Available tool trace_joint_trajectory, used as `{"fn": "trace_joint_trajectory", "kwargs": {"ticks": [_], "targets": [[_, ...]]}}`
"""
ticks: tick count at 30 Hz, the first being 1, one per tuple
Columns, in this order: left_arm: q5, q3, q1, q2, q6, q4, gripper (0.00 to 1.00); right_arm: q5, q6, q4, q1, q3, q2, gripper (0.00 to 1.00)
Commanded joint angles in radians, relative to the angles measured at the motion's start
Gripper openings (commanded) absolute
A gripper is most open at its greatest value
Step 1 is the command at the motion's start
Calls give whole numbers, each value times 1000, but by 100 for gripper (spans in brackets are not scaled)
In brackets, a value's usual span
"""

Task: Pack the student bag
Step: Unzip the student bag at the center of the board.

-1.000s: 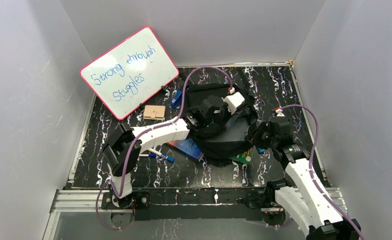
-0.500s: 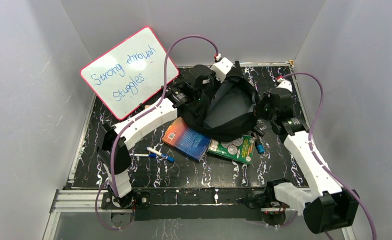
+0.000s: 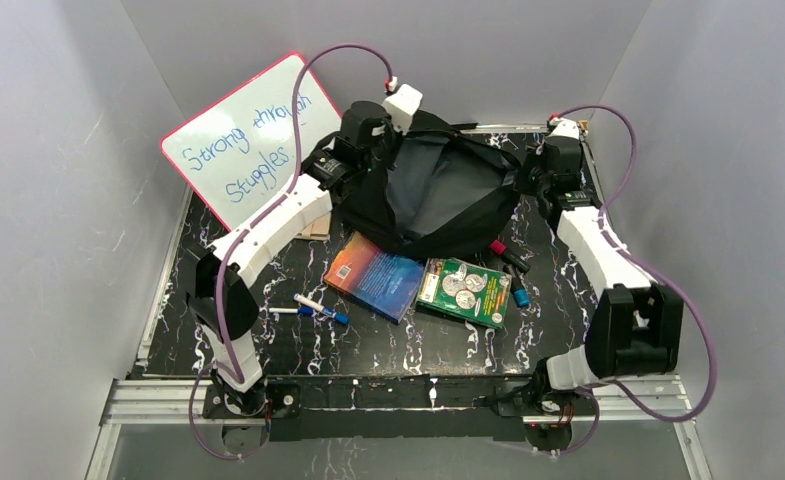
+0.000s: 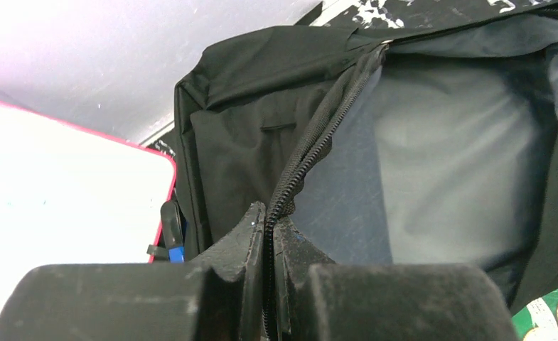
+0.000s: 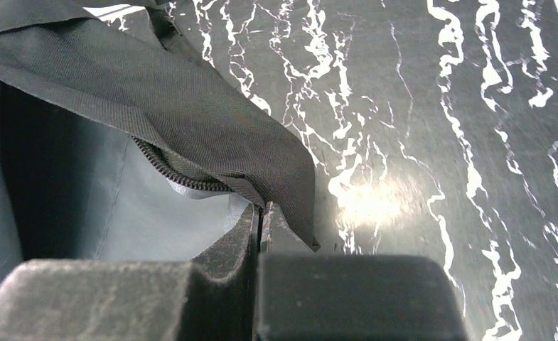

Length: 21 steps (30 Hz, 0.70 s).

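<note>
The student bag [image 3: 438, 190], of soft black woven fabric with a smooth grey lining and a coarse-toothed zip, is held spread open at the far middle of the black marbled table [image 3: 408, 345]. Its zip edge is pinched by the closed left gripper [image 4: 270, 234], and its fabric rim by the closed right gripper [image 5: 261, 220]. In front of it two flat, glossy rectangular volumes are laid side by side: a blue-and-orange book [image 3: 373, 277] and a green book [image 3: 465, 291].

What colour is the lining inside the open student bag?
The student bag has a grey lining; clearest in the left wrist view.
</note>
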<state>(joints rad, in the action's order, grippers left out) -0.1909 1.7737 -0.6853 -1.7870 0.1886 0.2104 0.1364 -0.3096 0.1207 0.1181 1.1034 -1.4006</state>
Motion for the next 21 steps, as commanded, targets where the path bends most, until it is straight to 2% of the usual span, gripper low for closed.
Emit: {"fn": "trace_joint_trajectory", "kwargs": {"ticks": [1, 7, 9, 12, 17, 21], "targets": [[36, -41, 80, 41, -74, -52, 0, -160, 82, -206, -44, 83, -89, 7], [85, -60, 123, -50, -142, -160, 0, -230, 118, -262, -60, 174, -231, 14], [101, -29, 137, -95, -162, -187, 0, -232, 114, -232, -69, 234, -287, 16], [123, 21, 149, -175, -166, -204, 0, -234, 71, -126, -84, 316, -347, 26], [169, 56, 162, -294, -130, -304, 0, -245, 6, -97, -91, 235, -277, 44], [191, 120, 183, -383, -89, -315, 0, -301, -43, -85, -90, 143, -186, 49]]}}
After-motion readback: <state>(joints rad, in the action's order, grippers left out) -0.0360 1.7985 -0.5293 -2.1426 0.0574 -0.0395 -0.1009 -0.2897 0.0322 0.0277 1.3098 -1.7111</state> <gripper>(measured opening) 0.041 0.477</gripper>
